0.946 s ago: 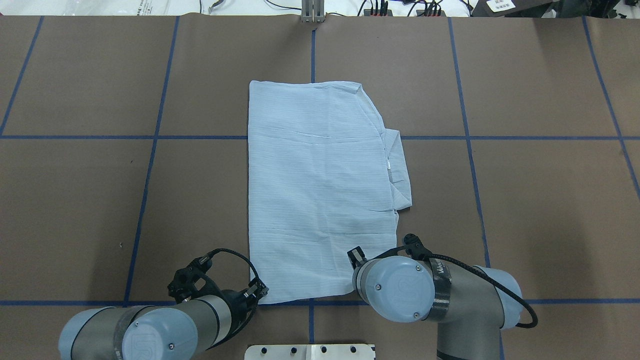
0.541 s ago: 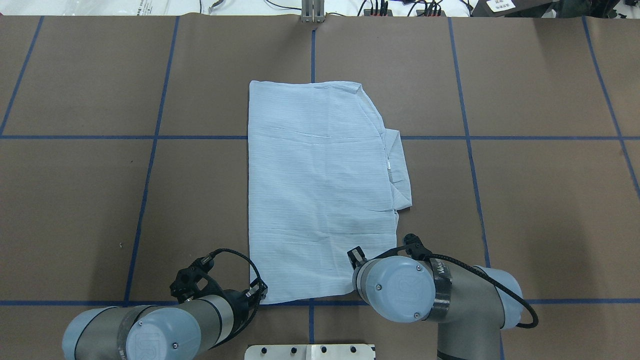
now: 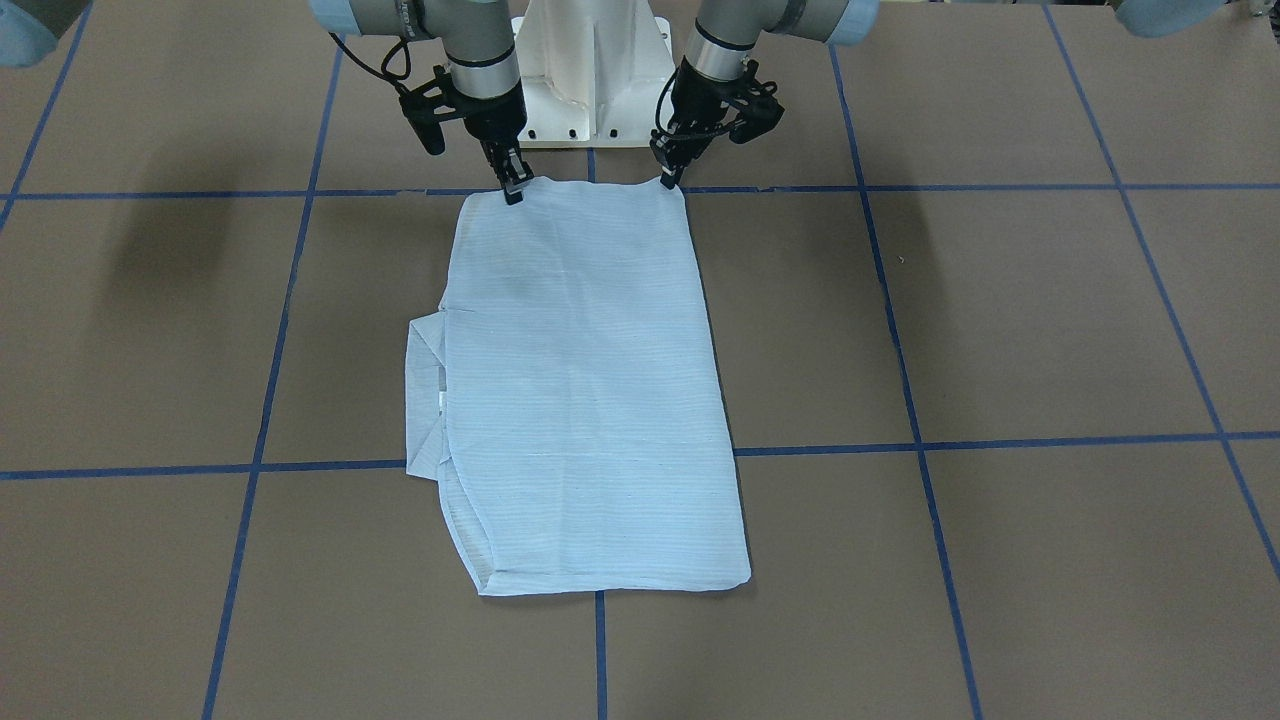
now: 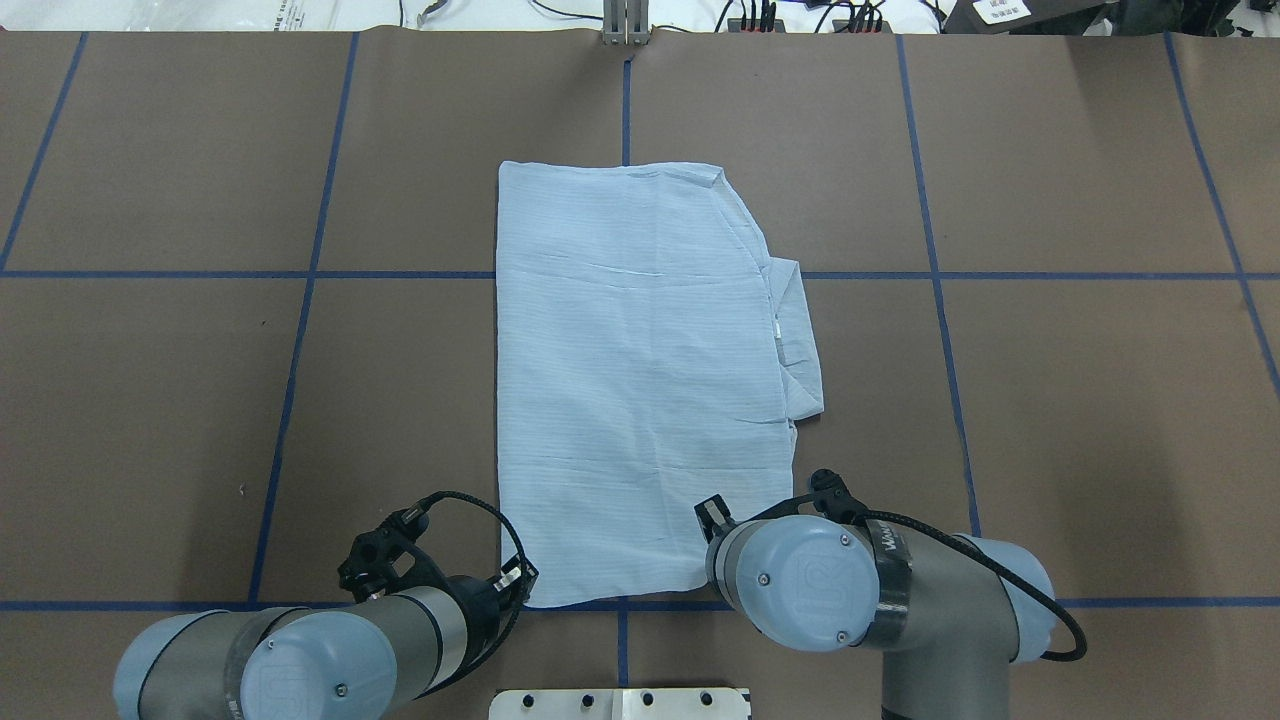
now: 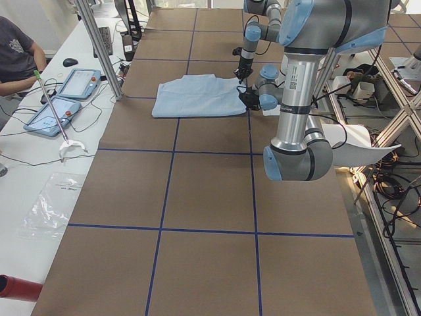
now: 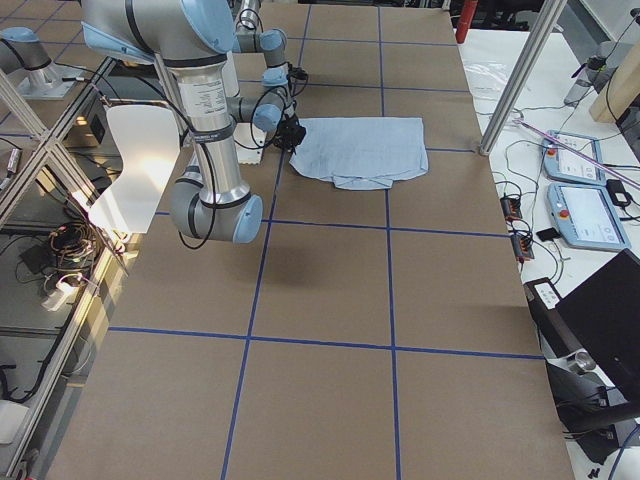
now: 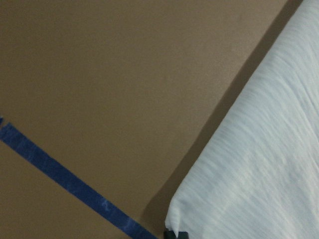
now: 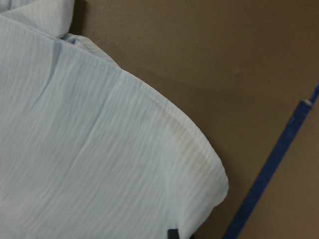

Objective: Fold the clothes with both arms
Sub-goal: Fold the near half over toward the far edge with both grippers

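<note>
The light-blue shirt [image 4: 640, 380] lies flat on the brown table, folded into a long rectangle, with its collar [image 4: 797, 345] sticking out on the right side. It also shows in the front view [image 3: 590, 380]. My left gripper [image 3: 668, 178] pinches the near left corner of the shirt, and that corner [image 7: 184, 219] sits at the fingertips in the left wrist view. My right gripper [image 3: 513, 190] pinches the near right corner [image 8: 199, 199]. In the overhead view my left gripper [image 4: 520, 585] shows at the corner, and the right one is hidden under its wrist.
Blue tape lines [image 4: 310, 274] divide the table into squares. The white pedestal base [image 3: 590, 70] stands just behind the grippers. An operator [image 5: 16, 52], tablets [image 5: 66, 92] and a metal post [image 5: 99, 46] are beyond the far edge.
The near left corner of the shirt has drawn slightly inward at my left gripper. Both arms have shifted only a little. The rest of the shirt lies as before.
</note>
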### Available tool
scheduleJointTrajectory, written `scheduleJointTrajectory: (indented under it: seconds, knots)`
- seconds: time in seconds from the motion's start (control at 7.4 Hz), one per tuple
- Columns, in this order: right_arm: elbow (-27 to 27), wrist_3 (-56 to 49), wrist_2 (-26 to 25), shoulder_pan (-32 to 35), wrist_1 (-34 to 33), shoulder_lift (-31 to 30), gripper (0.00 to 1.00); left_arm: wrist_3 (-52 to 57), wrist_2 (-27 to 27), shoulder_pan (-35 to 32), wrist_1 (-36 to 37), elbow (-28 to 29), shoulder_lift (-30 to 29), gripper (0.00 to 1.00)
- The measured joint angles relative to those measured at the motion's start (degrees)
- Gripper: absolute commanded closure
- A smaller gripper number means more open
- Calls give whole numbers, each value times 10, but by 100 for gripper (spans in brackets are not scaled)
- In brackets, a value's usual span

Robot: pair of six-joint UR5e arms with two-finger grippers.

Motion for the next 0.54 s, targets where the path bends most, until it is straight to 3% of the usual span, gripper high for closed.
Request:
scheduleJointTrajectory:
  seconds: [0.27, 0.54]
  knots:
    - [74, 10, -9, -39, -73, -9, 100, 0, -1, -1, 31, -68, 1, 100]
    - [148, 16, -7, -29, -150, -6, 100, 0, -1, -12, 48, -134, -2, 100]
